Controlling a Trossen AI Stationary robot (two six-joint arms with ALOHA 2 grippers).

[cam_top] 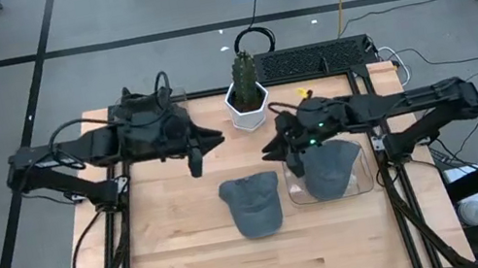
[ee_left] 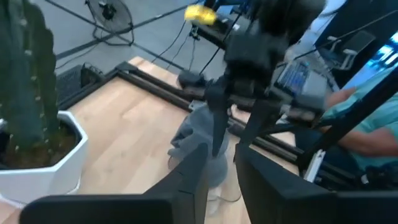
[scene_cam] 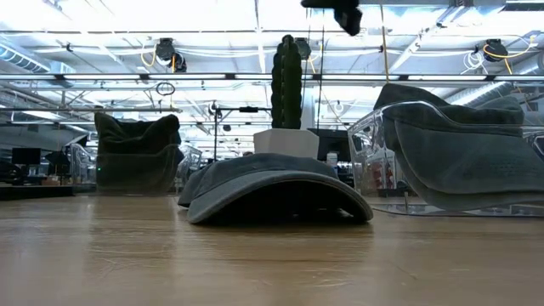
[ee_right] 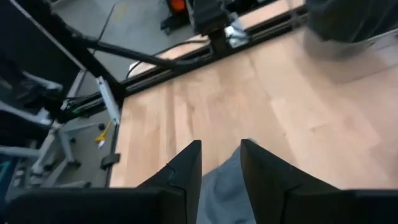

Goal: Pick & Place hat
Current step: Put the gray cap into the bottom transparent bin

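From above, I list a pale wood table [cam_top: 181, 253] on grey floor, one hat [cam_top: 253, 204] flat mid-table, another hat [cam_top: 329, 169] in a clear bin [cam_top: 363, 181] under the right gripper [cam_top: 283, 149], a potted cactus [cam_top: 246, 91] between the arms, the left gripper [cam_top: 195, 160] raised, empty. The low view shows the brim curved, so I judge a pinch may slip. Each wrist view shows fingers slightly parted, gripping nothing, the right over grey fabric.
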